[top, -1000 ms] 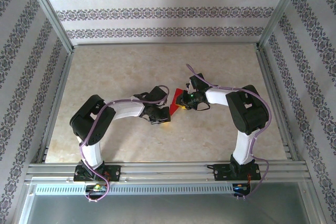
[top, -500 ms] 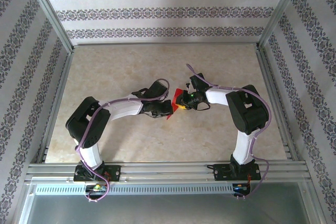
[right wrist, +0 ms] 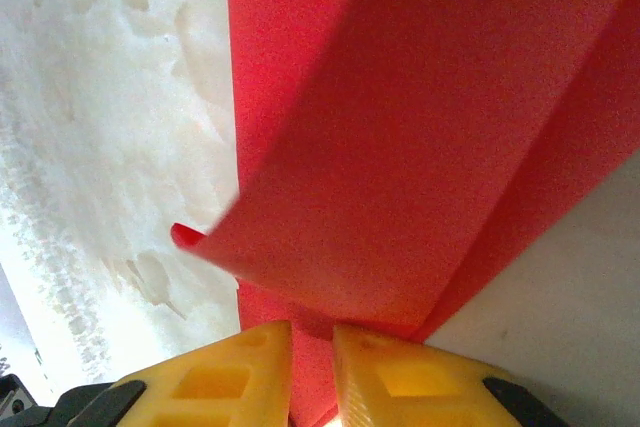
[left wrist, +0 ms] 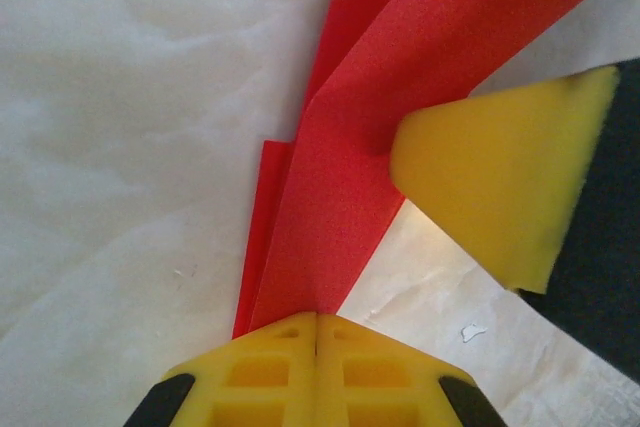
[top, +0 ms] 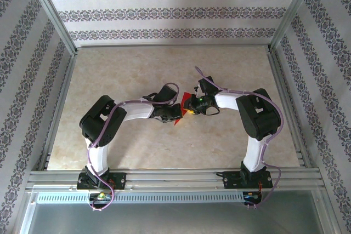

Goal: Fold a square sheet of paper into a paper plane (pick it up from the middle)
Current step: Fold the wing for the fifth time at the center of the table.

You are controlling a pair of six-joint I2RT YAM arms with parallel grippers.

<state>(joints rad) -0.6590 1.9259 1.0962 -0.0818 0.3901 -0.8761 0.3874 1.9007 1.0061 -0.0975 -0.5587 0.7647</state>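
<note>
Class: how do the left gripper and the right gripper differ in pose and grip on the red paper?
The left gripper has jaws pressed flush together; the right gripper shows a thin gap between its jaws. From above, the left gripper reaches in from the left, the right gripper from the right. Both are yellow-tipped, but only the left one pinches the red paper.

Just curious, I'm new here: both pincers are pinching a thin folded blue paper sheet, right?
No: the thin folded paper sheet is bright red, not blue, as the left wrist view shows. Only the left pincer pinches it.
</note>
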